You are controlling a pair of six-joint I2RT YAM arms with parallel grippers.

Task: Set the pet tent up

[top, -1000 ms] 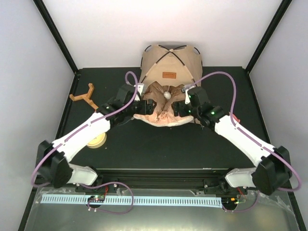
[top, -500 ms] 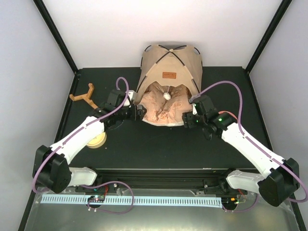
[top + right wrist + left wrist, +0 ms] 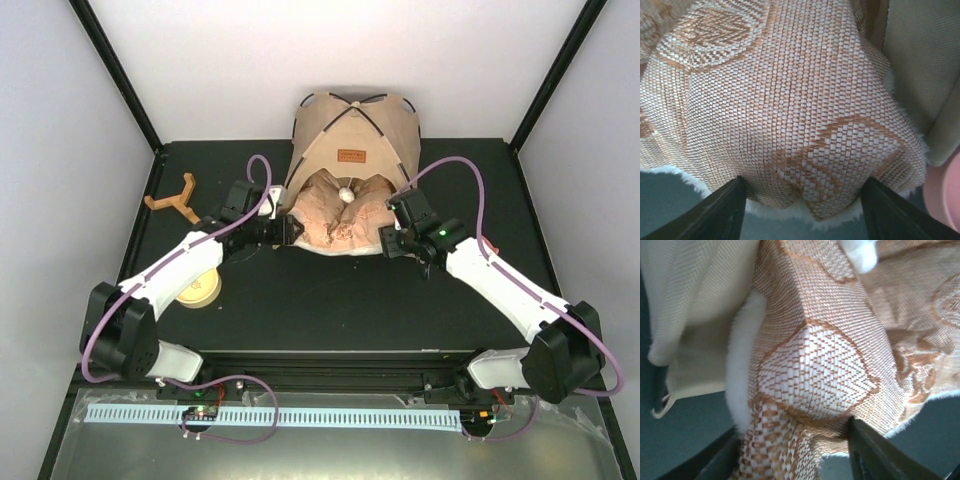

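I see the pet tent (image 3: 352, 130) standing upright at the back of the table (image 3: 330, 300), with the white pom-pom (image 3: 346, 196) at the top of its opening and the floral cushion (image 3: 340, 225) lying in its mouth, the front edge coming out a little. The left gripper (image 3: 285, 231) is at the left front corner of the tent and the right gripper (image 3: 385, 243) at the right front corner, each with its fingers (image 3: 715, 210) spread on both sides of a cushion corner. Whether the fingers really press the cushion or only stand around it, I cannot tell.
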